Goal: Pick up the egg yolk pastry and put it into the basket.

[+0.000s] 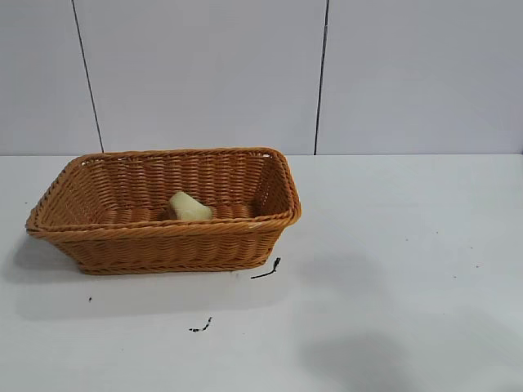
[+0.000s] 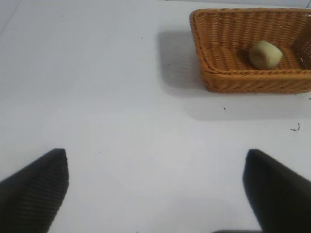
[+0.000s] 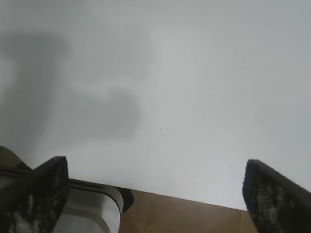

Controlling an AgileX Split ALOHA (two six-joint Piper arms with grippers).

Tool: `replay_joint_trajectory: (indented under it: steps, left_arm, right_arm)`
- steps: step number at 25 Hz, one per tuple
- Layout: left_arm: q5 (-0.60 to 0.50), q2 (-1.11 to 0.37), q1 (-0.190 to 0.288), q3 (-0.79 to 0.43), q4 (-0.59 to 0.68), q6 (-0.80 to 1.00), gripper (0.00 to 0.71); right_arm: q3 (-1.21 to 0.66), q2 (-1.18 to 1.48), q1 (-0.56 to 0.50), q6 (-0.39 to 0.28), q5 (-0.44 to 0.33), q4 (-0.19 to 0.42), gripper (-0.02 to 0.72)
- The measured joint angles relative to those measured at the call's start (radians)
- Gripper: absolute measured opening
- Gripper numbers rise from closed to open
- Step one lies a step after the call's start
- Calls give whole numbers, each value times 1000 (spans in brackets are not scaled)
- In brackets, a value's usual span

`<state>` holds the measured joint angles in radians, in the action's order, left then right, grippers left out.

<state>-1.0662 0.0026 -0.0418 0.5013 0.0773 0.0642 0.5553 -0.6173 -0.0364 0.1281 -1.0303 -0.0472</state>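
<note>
One pastry (image 1: 189, 207) lies inside the basket (image 1: 163, 245), resting tilted on the woven floor near its centre. Exterior view: the basket sits on the white table (image 1: 409, 245) at roughly 9 o'clock from the table's middle. Two small dark scraps (image 1: 266, 269) lie on the table just off the basket's near corner, toward 5 o'clock. Neither arm shows in this view.

Left wrist view: the left gripper (image 2: 155, 189) hangs over bare table with its jaws spread wide and nothing between them. The basket (image 2: 243, 80) stands well apart, with the pastry (image 2: 265, 54) in it.

Right wrist view: the right gripper (image 3: 155, 189) is likewise spread wide and empty, over bare table (image 3: 194, 97) by its edge. A brown floor (image 3: 184, 213) and a grey fixture (image 3: 92, 211) show past that edge.
</note>
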Motion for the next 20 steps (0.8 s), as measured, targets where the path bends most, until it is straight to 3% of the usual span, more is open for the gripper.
replay_joint_trajectory:
  steps: [10,20]
  left_arm:
    - [0,0,0,0,0,0,696]
    - [0,0,0,0,0,0,696]
  right_arm:
    - [-53,462,1,-7,7,-10,673]
    - [-54,621,39,-41,6,18,673]
